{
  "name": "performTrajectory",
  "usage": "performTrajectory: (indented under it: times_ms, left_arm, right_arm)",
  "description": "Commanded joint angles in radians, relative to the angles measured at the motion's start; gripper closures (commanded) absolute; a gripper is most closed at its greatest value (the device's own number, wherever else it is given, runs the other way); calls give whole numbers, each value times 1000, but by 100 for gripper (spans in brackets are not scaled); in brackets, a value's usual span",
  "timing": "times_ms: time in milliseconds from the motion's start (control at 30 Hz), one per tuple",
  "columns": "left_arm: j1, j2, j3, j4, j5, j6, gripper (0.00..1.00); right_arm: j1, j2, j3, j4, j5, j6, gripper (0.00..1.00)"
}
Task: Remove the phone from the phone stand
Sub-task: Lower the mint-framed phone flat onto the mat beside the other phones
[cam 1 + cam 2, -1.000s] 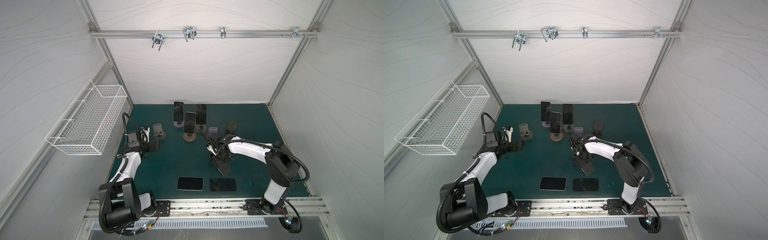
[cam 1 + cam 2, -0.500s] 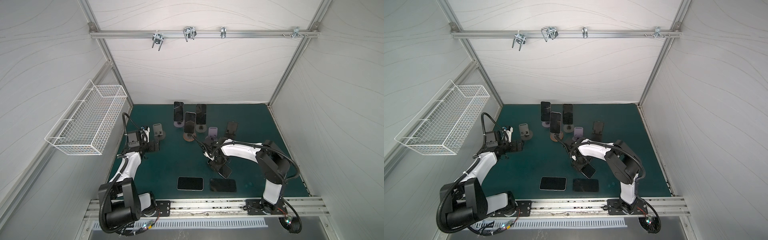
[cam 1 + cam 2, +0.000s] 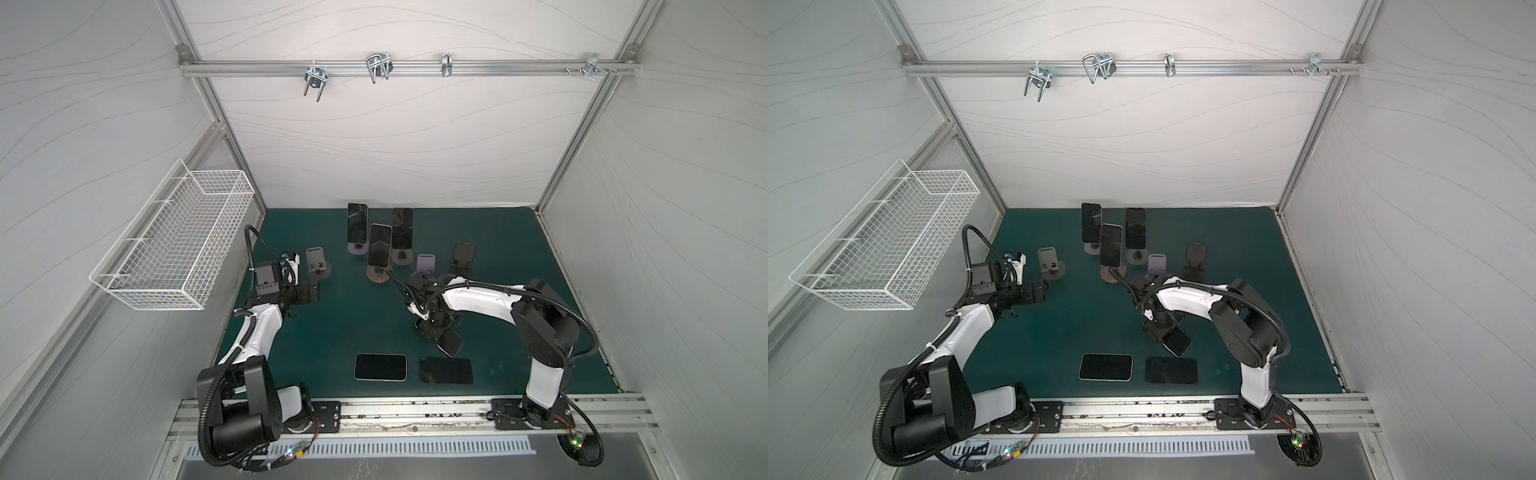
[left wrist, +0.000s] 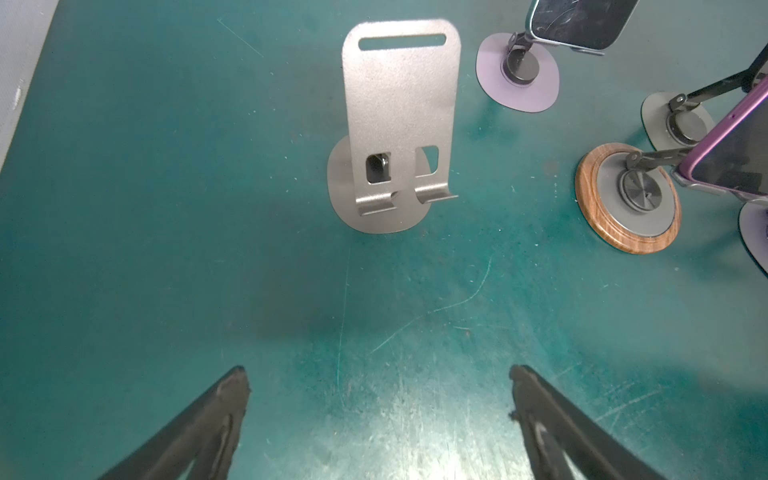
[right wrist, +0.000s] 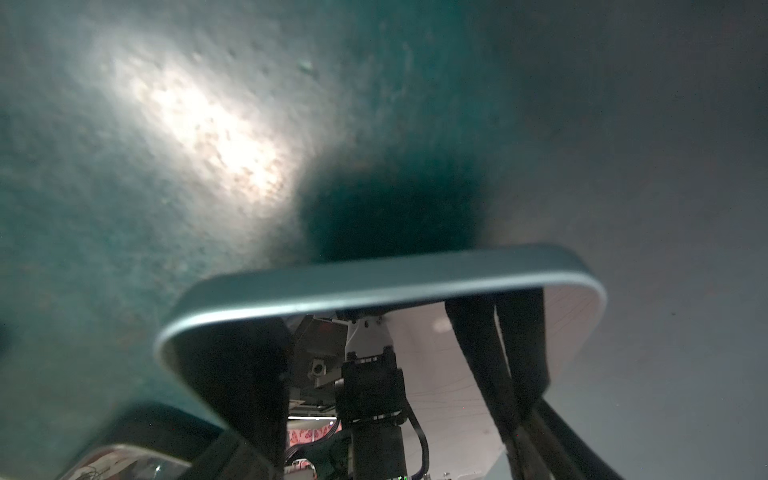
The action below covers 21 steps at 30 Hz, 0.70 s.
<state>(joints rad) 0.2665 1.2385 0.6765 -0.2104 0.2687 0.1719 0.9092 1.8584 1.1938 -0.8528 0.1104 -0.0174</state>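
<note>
Right gripper: I have my right gripper [image 3: 441, 336] low over the middle of the worktop [image 3: 340, 324], with its jaws pinched onto one end of a phone.
Held phone: the held phone [image 3: 453, 344] is off every stand. It is tilted with its dark glass face up, and its free end points toward the front rail.
Held phone, place: it sits in front of the purple stand [image 3: 426, 264] and just behind the two flat phones, nearest the dark one.
Right wrist view: the held phone's pale rim hangs close above the green surface, and its glass mirrors my camera. I cannot tell whether it touches the worktop.
Left gripper: my left gripper [image 4: 378, 374] is spread wide, hovering over bare worktop on the left side.
Grey stand: the empty grey stand [image 4: 395, 124] stands upright just ahead of the left gripper, apart from it.
Black stand: the black stand [image 3: 463, 255] is empty too, just beside the purple stand and behind my right arm.
Propped phones: three are upright on stands at the back. They are the back-left phone [image 3: 357, 222], the back-right phone [image 3: 402, 227] and, between and in front of them, the wood-base phone [image 3: 380, 245].
Flat phones: the white-rimmed phone [image 3: 380, 367] and the dark phone [image 3: 446, 370] lie flat side by side near the front edge, not touching.
Wire basket: the wire basket [image 3: 174, 245] hangs on the left wall, off the worktop.
</note>
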Motion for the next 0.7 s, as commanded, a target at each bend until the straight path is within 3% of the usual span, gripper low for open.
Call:
performTrajectory:
  times_ms: [0,667]
  left_arm:
    - [6,-18,4,17,4,14,0]
    - [6,-18,3,17,0,12,1]
  right_arm:
    - [-2,66,-40,-47,-60,-19,28]
    - [-28,79,-43,-49,-108,-24,23]
